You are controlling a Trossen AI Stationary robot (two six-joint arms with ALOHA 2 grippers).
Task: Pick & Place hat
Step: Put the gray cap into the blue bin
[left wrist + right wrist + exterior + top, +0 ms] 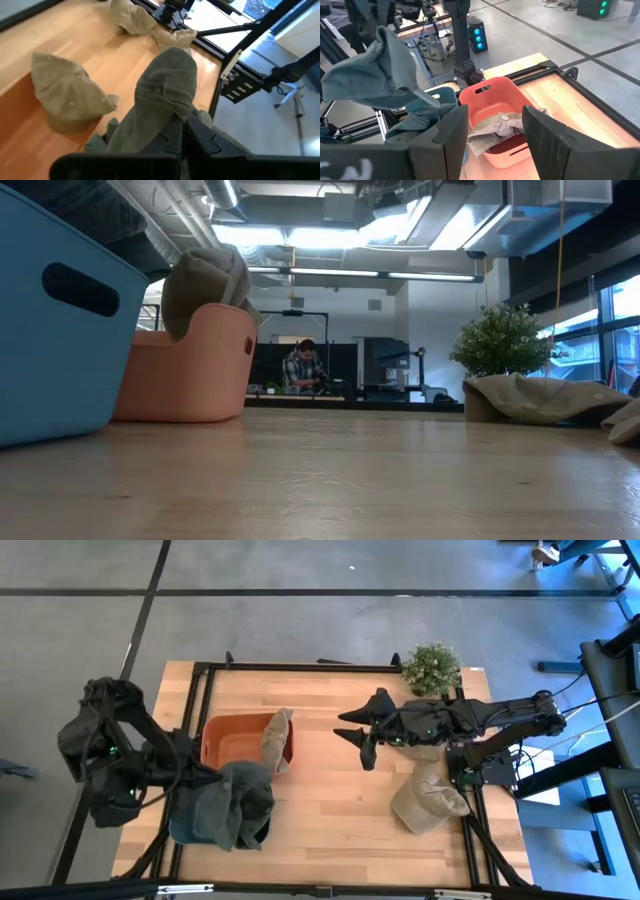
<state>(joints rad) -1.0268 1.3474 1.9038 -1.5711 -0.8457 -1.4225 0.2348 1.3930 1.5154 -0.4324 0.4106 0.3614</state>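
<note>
The blue bin (50, 310) is seen closest up, filling the left edge of the low view, with the orange bin (185, 365) right behind it and a beige hat (205, 280) draped over its rim. From above, a grey-green hat (232, 802) is held clenched in the left end effector (205, 790) over the blue bin at the lower left of the frame. The right end effector (358, 732) is hung spread and empty over mid worktop (330, 810). Two more beige hats (428, 802) are left at the right, below the potted plant (432, 668).
</note>
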